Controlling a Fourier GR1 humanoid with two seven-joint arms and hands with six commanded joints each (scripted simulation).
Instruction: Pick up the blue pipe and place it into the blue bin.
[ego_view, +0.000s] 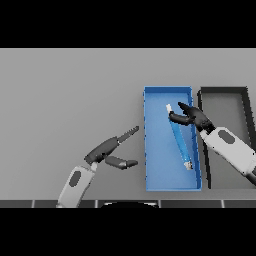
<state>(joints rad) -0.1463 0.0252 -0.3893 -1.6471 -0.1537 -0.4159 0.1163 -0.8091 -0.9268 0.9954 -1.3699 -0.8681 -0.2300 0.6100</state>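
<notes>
Where the head view looks down on the grey table (65, 90): blue bin (155, 165) right of centre, long axis running away from the robot. Just beside it on the right, nearly touching, a dark bin (247, 107). Inside the blue bin, blue pipe (181, 142), slanted, pale far end toward the upper middle, near end toward the bin's right wall. Over the pipe's far half, right hand (192, 117), reaching in from the right, fingers and thumb parted and loosely bent, not clearly closed on the pipe; contact impossible to tell. Left of the blue bin, over bare table, left hand (107, 150), fingers straight, thumb spread apart, holding nothing.
</notes>
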